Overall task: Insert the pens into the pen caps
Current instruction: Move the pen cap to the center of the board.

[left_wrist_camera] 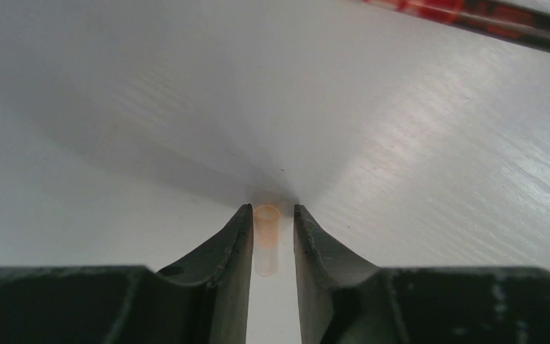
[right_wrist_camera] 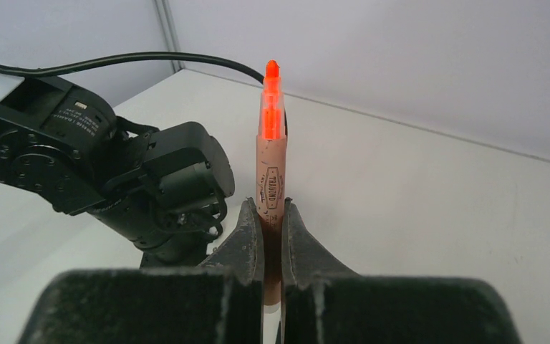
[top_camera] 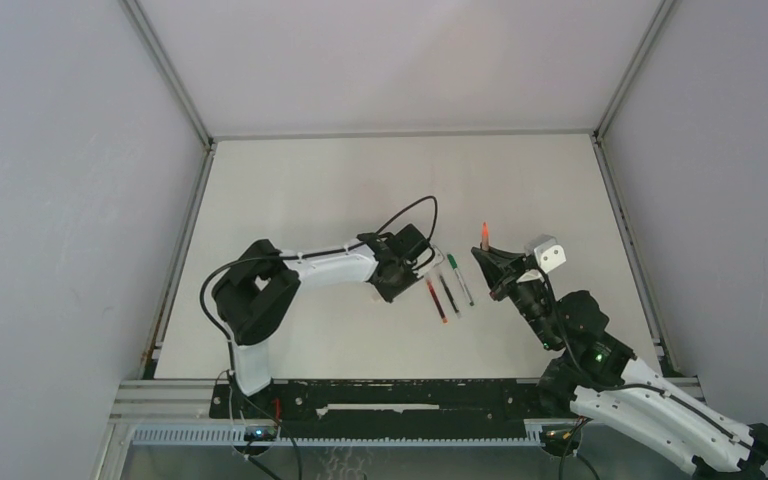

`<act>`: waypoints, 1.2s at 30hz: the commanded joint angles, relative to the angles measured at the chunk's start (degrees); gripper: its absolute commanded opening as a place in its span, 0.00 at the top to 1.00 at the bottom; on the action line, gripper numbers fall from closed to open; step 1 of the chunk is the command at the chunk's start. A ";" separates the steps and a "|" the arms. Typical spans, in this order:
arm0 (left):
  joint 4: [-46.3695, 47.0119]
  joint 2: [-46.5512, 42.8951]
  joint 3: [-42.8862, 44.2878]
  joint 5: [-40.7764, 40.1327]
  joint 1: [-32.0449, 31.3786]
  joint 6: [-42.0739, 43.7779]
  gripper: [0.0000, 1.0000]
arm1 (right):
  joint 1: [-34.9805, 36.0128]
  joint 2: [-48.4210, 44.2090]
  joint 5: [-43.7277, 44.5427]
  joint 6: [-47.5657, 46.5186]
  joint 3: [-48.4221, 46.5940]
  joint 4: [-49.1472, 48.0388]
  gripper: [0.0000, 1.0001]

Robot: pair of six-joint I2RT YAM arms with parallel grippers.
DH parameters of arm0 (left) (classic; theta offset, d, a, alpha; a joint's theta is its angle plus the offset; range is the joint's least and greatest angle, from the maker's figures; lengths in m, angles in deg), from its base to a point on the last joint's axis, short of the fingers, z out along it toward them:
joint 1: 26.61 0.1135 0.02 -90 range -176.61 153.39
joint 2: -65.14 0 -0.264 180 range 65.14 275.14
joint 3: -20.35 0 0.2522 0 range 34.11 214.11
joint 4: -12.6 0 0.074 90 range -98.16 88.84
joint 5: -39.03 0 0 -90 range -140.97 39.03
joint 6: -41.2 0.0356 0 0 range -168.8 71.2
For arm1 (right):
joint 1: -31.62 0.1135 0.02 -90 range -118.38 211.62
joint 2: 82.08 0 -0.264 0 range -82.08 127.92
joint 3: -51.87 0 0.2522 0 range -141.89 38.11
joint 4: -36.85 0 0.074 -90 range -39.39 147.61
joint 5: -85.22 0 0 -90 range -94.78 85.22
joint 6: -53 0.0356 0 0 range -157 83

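Note:
My left gripper [top_camera: 390,286] points down at the table. In the left wrist view a short, see-through red pen cap [left_wrist_camera: 266,240] lies on the table between the fingertips of this gripper [left_wrist_camera: 272,209]. The jaws stand narrowly apart around the cap, with a small gap on its right side. My right gripper [top_camera: 484,256] is shut on a red pen [top_camera: 484,236] and holds it upright, tip up, above the table. The right wrist view shows this gripper [right_wrist_camera: 272,204] and the pen [right_wrist_camera: 270,154]. A red pen [top_camera: 436,298], a black pen [top_camera: 448,293] and a green pen [top_camera: 459,279] lie side by side between the grippers.
A red and dark pen [left_wrist_camera: 473,13] crosses the top right of the left wrist view. The left arm's wrist [right_wrist_camera: 114,179] and its black cable [top_camera: 410,212] are close to the left of the held pen. Grey walls [top_camera: 70,200] enclose the white table [top_camera: 360,180].

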 commanded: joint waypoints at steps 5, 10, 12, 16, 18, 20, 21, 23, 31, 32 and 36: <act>1.40 -2.26 -1.64 3.14 -0.97 5.30 0.64 | -0.68 -0.18 0.51 1.85 0.03 -1.40 1.00; 1.81 -2.34 -0.96 2.76 -1.00 4.23 0.61 | -0.77 0.15 0.29 2.11 0.00 -0.88 1.00; 1.77 -2.16 -0.85 2.78 -0.96 3.83 0.60 | -0.90 0.23 0.15 2.21 0.03 -0.70 1.00; 2.55 -2.54 -0.95 2.45 -0.90 2.13 0.57 | -0.98 0.31 0.07 2.30 0.03 -0.52 1.00; 4.25 -3.83 -1.38 2.29 -0.77 0.69 0.56 | -1.08 0.36 0.00 2.30 0.03 -0.52 1.00; 5.80 -5.21 -1.75 2.25 -0.21 -1.10 0.53 | -1.17 0.50 -0.16 2.34 0.03 -0.57 1.00; 6.59 -6.03 -1.95 2.39 0.27 -2.06 0.53 | -1.24 0.56 -0.27 2.43 0.03 -0.54 1.00; 8.20 -7.76 -2.43 2.53 1.37 -4.09 0.52 | -1.26 0.67 -0.42 2.60 0.03 -0.52 1.00; 15.41 -19.02 -7.77 0.82 7.17 -16.36 0.50 | -2.46 2.62 -1.56 6.58 0.03 -2.48 1.00; 15.57 -20.39 -8.67 0.10 8.08 -18.45 0.50 | -2.93 3.54 -2.28 7.66 -0.09 -2.54 1.00; 14.65 -25.75 -12.99 -4.48 9.47 -27.10 0.50 | -6.17 9.38 -7.79 14.29 -2.04 -0.33 1.00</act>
